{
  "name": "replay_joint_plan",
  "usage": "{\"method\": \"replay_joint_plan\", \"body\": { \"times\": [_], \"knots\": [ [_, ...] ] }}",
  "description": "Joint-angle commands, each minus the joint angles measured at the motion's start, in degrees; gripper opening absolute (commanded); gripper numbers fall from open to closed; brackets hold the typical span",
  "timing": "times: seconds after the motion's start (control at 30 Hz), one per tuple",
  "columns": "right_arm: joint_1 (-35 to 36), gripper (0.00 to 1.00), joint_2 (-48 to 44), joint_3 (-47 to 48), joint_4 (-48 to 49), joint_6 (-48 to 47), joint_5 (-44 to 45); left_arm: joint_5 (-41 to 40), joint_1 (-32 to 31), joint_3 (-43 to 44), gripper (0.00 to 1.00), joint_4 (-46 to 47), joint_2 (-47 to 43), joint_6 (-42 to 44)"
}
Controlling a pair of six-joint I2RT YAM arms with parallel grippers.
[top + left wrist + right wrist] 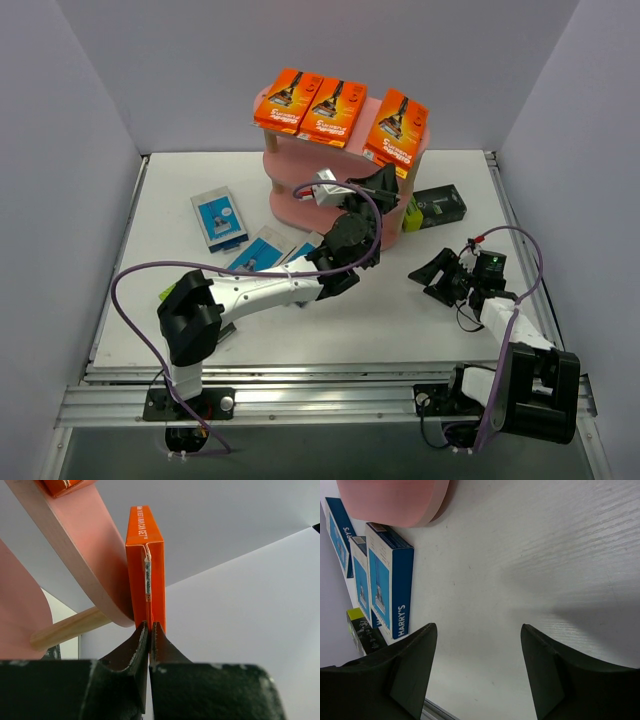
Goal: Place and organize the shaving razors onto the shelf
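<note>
The pink shelf (pixel 290 195) stands at the back, with two orange razor packs (pixel 312 100) flat on its top board. A third orange pack (pixel 397 125) overhangs that board's right rim. My left gripper (pixel 385 182) is under its lower end. In the left wrist view my left gripper (pixel 150 624) is shut on the end seam of this orange pack (pixel 145 555), which stands edge-on against the pink board (pixel 85 555). My right gripper (pixel 442 275) hovers open over bare table, and in its own view the gripper (pixel 479 627) holds nothing.
Blue-and-white packs (pixel 220 218) (pixel 262 250) lie on the table left of the shelf, also seen as blue packs (pixel 390 587). A black-and-lime pack (pixel 435 207) lies right of the shelf, another (pixel 362 630) by the left arm. My left wrist camera is in front of the middle board.
</note>
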Motion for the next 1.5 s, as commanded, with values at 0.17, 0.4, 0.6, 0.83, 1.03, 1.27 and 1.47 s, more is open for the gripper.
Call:
{"method": "replay_joint_plan", "body": {
  "times": [0.17, 0.4, 0.6, 0.83, 1.03, 1.27, 1.47],
  "knots": [
    [0.48, 0.64, 0.22, -0.71, 0.7, -0.28, -0.92, 1.54, 0.77, 0.81, 0.02, 0.26, 0.71, -2.57],
    [0.48, 0.64, 0.22, -0.8, 0.7, -0.2, -1.1, 1.54, 1.21, 2.74, 0.02, -4.92, 1.5, -8.89],
    [0.48, 0.64, 0.31, -0.97, 0.96, -0.11, -1.1, -0.22, 1.21, 4.23, 0.02, -6.33, 2.03, -10.74],
    [0.48, 0.64, 0.84, -0.97, 1.31, -0.11, -1.1, -2.33, 1.29, 4.85, 0.02, -8.0, 1.59, -11.98],
    [0.48, 0.64, 1.19, -0.97, 1.4, -0.2, -1.01, -2.68, 1.64, 5.11, 0.02, -10.02, 1.41, -13.91],
    [0.48, 0.64, 1.37, -0.97, 1.49, -0.2, -1.01, -3.91, 1.91, 4.94, 0.02, -10.73, 1.06, -15.49],
    [0.48, 0.64, 1.28, -1.15, 1.49, -0.2, -1.01, -4.35, 2.26, 4.24, 0.02, -9.5, 1.06, -16.46]
  ]
}}
